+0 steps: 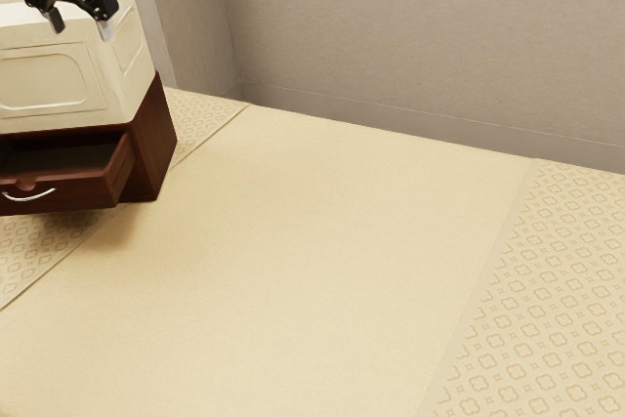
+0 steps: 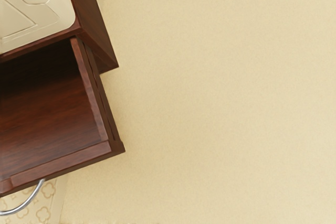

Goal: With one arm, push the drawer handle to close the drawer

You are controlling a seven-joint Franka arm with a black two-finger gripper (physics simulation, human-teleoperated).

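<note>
My gripper is at the exterior view's upper left, above the cream-topped cabinet, its two fingers apart with nothing between them. Below the cream part, the dark brown drawer stands pulled out of its wooden housing, and a curved silver handle is on its front. From the wrist view, the drawer looks bare inside where it shows, and part of the silver handle sticks out from its front. The gripper touches neither drawer nor handle.
The cream upper block rests on the brown housing directly above the drawer. A plain cream surface with patterned borders spreads beside the cabinet. Grey walls rise behind.
</note>
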